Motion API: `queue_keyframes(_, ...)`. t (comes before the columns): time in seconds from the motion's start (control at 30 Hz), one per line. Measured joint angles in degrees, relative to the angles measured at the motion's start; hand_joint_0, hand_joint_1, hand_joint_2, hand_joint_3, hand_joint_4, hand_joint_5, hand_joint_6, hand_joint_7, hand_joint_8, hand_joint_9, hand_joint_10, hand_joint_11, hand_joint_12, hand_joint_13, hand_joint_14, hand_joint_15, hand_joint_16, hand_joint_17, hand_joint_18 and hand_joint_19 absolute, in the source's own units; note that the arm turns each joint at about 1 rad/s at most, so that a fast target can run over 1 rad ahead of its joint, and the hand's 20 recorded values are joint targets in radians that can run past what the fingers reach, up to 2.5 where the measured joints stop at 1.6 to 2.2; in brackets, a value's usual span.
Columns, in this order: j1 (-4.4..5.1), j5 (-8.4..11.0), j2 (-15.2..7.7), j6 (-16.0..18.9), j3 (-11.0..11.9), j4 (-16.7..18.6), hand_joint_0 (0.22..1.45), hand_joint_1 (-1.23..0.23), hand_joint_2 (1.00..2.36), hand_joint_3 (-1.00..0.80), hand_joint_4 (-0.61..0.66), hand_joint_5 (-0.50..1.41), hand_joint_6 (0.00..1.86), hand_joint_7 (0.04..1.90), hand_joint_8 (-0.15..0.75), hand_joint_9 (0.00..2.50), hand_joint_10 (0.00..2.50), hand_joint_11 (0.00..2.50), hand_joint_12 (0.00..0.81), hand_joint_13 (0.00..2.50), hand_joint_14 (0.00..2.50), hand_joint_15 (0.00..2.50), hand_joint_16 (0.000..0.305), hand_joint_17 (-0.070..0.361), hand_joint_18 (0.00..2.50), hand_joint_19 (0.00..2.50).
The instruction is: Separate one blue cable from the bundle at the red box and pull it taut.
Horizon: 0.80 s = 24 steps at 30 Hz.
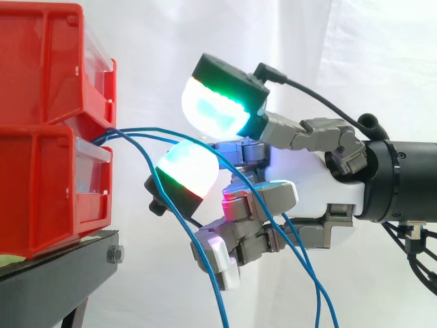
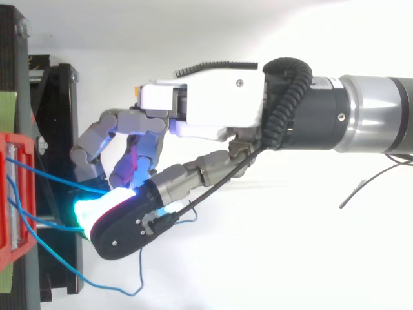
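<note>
Two stacked red bins stand at the left on a black stand. Several thin blue cables come out between the bins and arc right and down. My hand reaches in from the right with its fingers curled among them. A green-cyan fingertip sits above the cables and a second pad below. In the top view one blue cable runs almost straight from the red bin into the glowing pads, where it looks pinched. The other cables hang slack past the hand.
The black stand's frame lies under and left of the fingers. A loose loop of blue cable droops below the hand. A white curtain is the backdrop, with free room to the right of the bins.
</note>
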Motion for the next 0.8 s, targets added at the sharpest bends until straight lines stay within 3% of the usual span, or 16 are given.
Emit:
queue_keyframes(0.13,0.01,0.00,0.00,0.00,0.00,0.01,0.64,-0.87,1.01,-0.19,0.02,-0.14,0.93,0.98,0.269,1.27,0.01,1.59,0.395,0.90,0.03,0.91,0.057,0.129,0.70,0.85)
queue_keyframes(0.23,0.01,-0.04,0.00,0.01,0.00,0.02,0.74,-0.96,1.00,-0.47,-0.04,-0.15,0.93,0.94,0.238,1.20,0.01,1.60,0.363,0.87,0.03,0.88,0.052,0.118,0.69,0.79)
queue_keyframes(0.3,0.01,-0.09,0.00,0.00,0.00,0.02,0.76,-0.98,1.00,-0.50,-0.04,-0.15,0.94,0.94,0.238,1.20,0.01,1.60,0.360,0.87,0.03,0.87,0.052,0.117,0.71,0.77)
queue_keyframes(0.57,0.01,-0.21,0.00,0.00,0.00,0.02,0.55,-1.05,1.00,-0.50,0.03,-0.10,0.92,1.00,0.261,1.31,0.01,1.62,0.363,0.92,0.03,0.90,0.052,0.117,0.74,0.80)
queue_keyframes(0.67,0.01,-0.29,0.00,0.00,0.00,0.02,0.46,-0.95,1.00,-0.50,0.03,-0.08,0.91,0.99,0.290,1.39,0.01,1.58,0.385,0.97,0.03,0.90,0.057,0.127,0.78,0.81)
queue_keyframes(0.73,0.01,-0.32,0.00,0.00,0.00,0.02,0.45,-0.67,1.00,-0.50,-0.05,-0.06,0.88,1.00,0.290,1.46,0.01,1.55,0.393,1.02,0.03,0.89,0.057,0.129,0.82,0.83)
queue_keyframes(0.77,0.01,-0.32,0.00,0.00,0.00,0.02,0.45,-0.66,1.00,-0.50,-0.06,-0.05,0.88,0.99,0.281,1.47,0.02,1.55,0.391,1.03,0.03,0.89,0.057,0.128,0.82,0.83)
queue_keyframes(0.8,0.01,-0.33,0.00,0.00,0.00,0.02,0.50,-0.50,1.00,-0.50,-0.09,-0.05,0.87,0.99,0.256,1.48,0.02,1.54,0.365,1.03,0.03,0.90,0.052,0.116,0.80,0.86)
